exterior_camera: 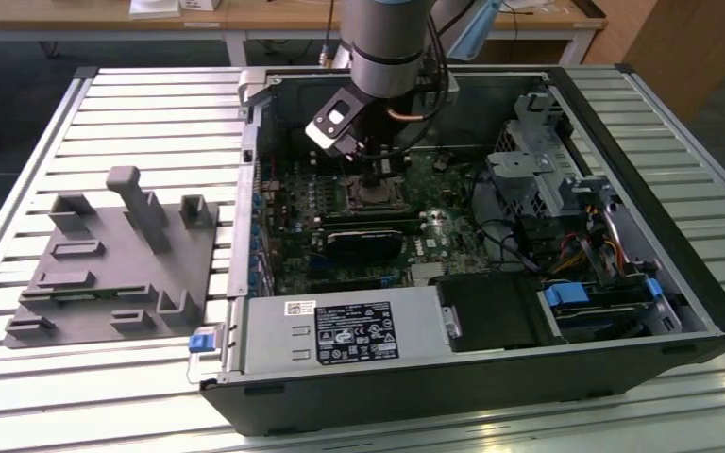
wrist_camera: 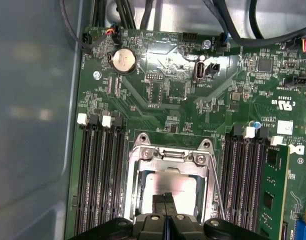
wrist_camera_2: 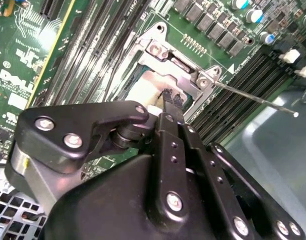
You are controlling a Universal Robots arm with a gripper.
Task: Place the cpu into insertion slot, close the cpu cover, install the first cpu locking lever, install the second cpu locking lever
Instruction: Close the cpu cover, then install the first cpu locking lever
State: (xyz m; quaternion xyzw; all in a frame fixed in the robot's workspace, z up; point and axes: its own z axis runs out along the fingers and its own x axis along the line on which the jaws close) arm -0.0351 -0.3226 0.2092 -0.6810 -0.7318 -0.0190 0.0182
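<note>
My claw point(wrist_camera: 165, 200) is pinched shut with nothing between its fingertips point(wrist_camera_2: 171, 98), poised over the cpu point(wrist_camera: 169, 184); I cannot tell if it touches. The cpu lies in the insertion slot point(exterior_camera: 373, 197), framed by the cpu cover point(wrist_camera: 176, 164), on the green board point(wrist_camera: 168, 100) inside the open case point(exterior_camera: 463, 389) on the table point(exterior_camera: 148, 104).

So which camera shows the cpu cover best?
The first wrist view: it faces the cpu cover almost square-on, frame and window plain, with the gripper over one edge. The second wrist view shows it slanted and partly behind the gripper; the exterior view shows it small beneath the arm.
</note>
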